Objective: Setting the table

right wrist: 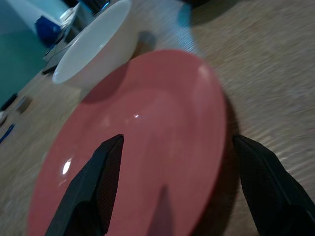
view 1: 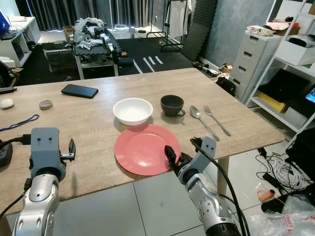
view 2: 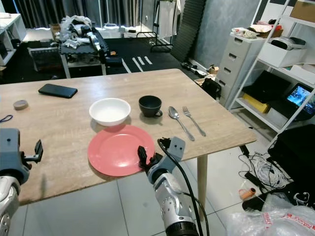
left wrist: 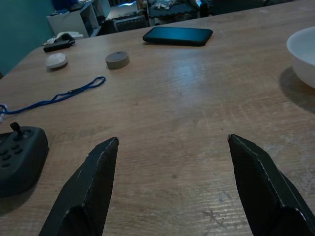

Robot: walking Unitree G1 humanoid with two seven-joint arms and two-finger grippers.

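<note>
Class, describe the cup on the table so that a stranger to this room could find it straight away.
Start at the wooden table and find the pink plate near its front edge. Just behind it stand a white bowl and, beside that, the cup: small, black, with a handle, the only dark dish there.

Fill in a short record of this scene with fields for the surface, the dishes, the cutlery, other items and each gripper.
surface: wooden table
dishes: red plate at near edge; white bowl behind it; dark cup right of bowl
cutlery: spoon and fork side by side, right of cup
other items: phone, tape roll, blue cord
left gripper: jaws open, above bare table
right gripper: jaws open, at plate's near edge
</note>
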